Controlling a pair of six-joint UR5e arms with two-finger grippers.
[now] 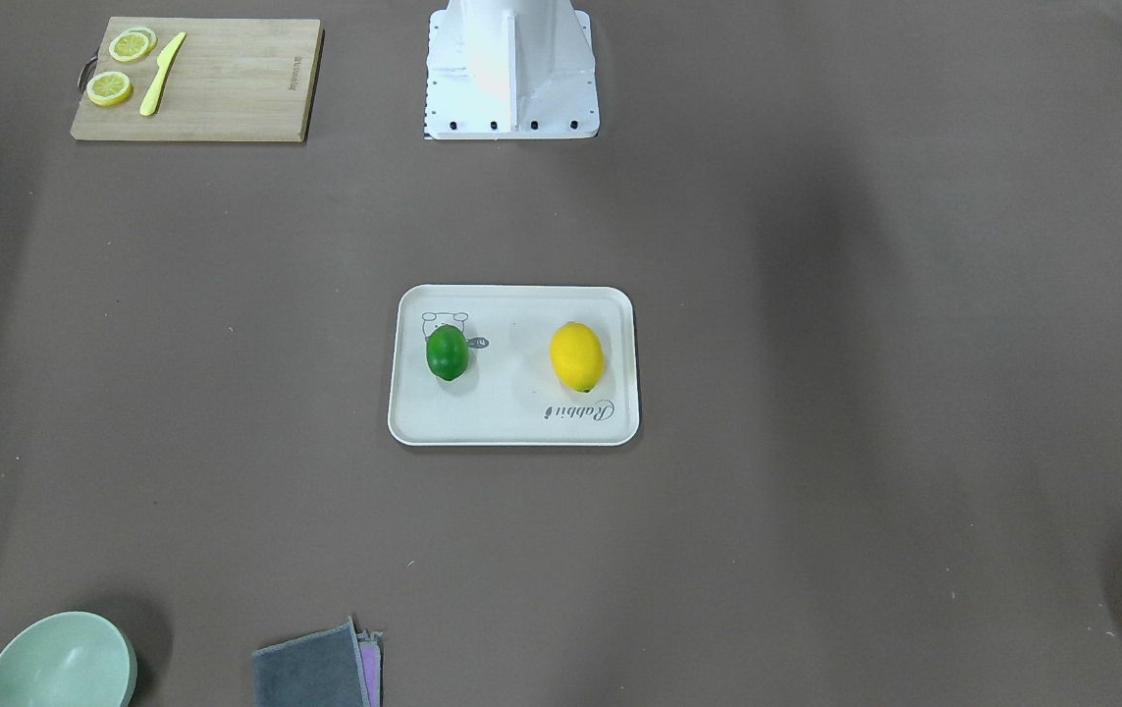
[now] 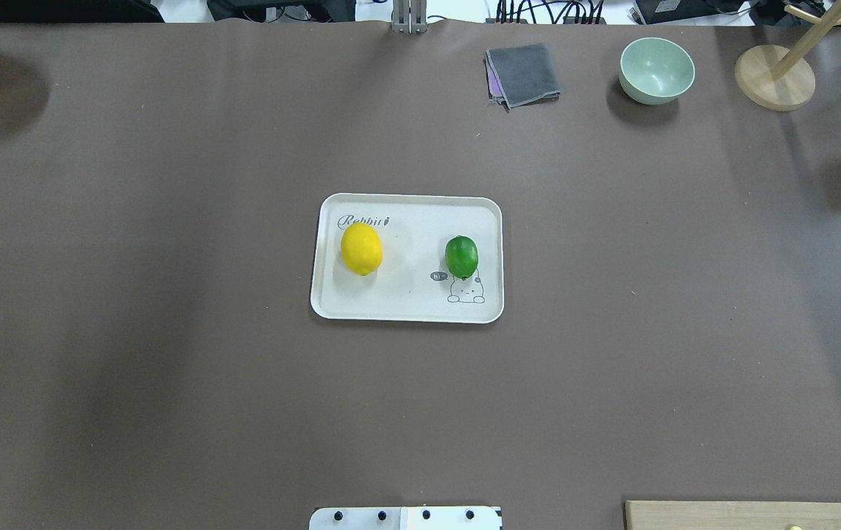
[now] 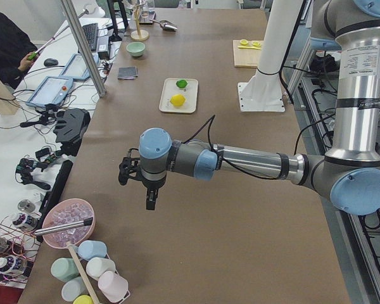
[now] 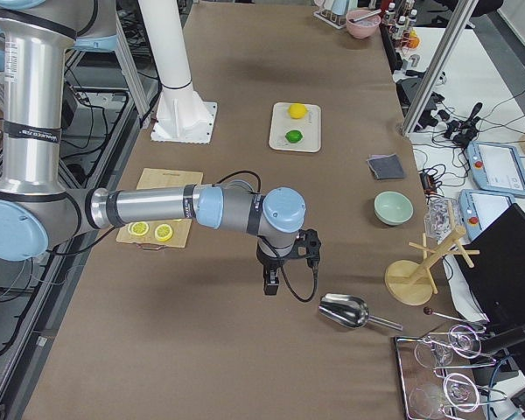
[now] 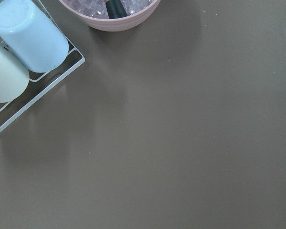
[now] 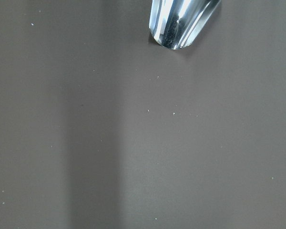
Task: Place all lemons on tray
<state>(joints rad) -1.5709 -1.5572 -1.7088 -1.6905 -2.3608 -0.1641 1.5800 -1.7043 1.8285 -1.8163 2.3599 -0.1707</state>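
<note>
The cream-white tray (image 2: 405, 303) lies at the middle of the table and also shows in the front-facing view (image 1: 511, 424). The yellow lemon (image 2: 361, 249) (image 1: 576, 356) and the green lemon (image 2: 461, 256) (image 1: 447, 353) both rest on it, apart from each other. My left gripper (image 3: 139, 187) hangs over the table's left end, far from the tray, near a pink bowl. My right gripper (image 4: 284, 262) hangs over the right end, next to a metal scoop. Both show only in the side views, so I cannot tell whether they are open or shut.
A bamboo cutting board (image 1: 227, 88) with lemon slices (image 1: 110, 88) and a yellow knife (image 1: 161, 74) lies near the robot base (image 1: 511, 74). At the far edge are a green bowl (image 2: 656, 70), a grey cloth (image 2: 524, 73) and a wooden stand (image 2: 773, 77). A metal scoop (image 6: 181, 21), a pink bowl (image 5: 109, 14) and cups (image 5: 28, 40) are at the ends.
</note>
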